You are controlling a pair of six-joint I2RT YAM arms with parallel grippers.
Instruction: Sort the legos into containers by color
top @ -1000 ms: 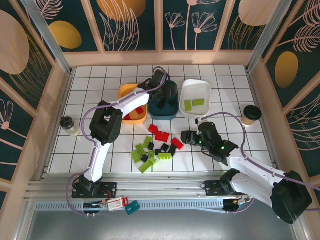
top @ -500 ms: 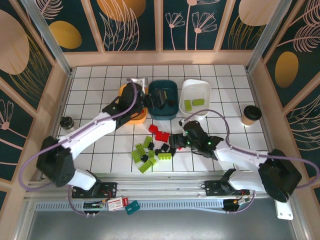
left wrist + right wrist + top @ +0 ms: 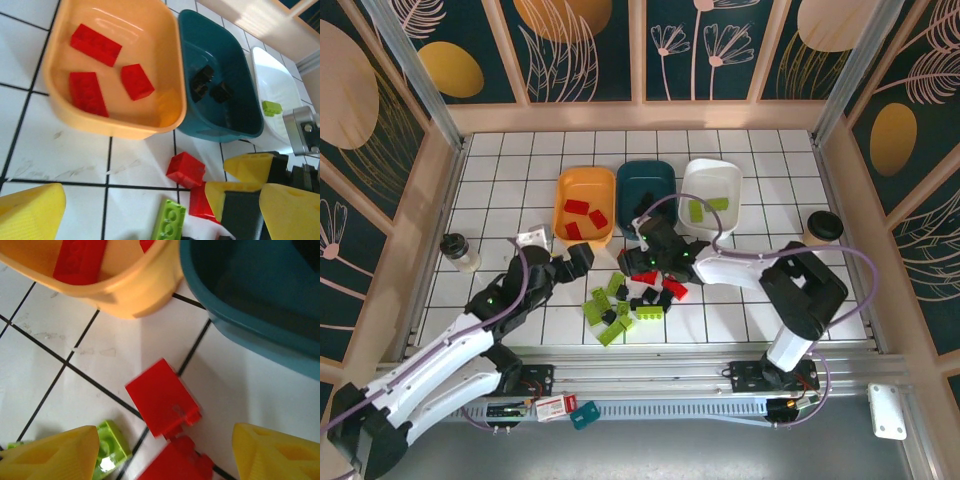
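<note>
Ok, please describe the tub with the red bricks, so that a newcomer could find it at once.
On the white tiled table, three tubs stand in a row at the far side. Take the orange tub at the left end, beside the dark teal tub. It alone holds three red bricks.

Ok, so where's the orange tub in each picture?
Top external: the orange tub is in the upper middle, a little left of centre.
Left wrist: the orange tub takes up the upper left, with three red bricks inside.
Right wrist: one corner of the orange tub pokes in at the top left.
Shared landmark: the dark teal tub, close beside it on its right in every view.
</note>
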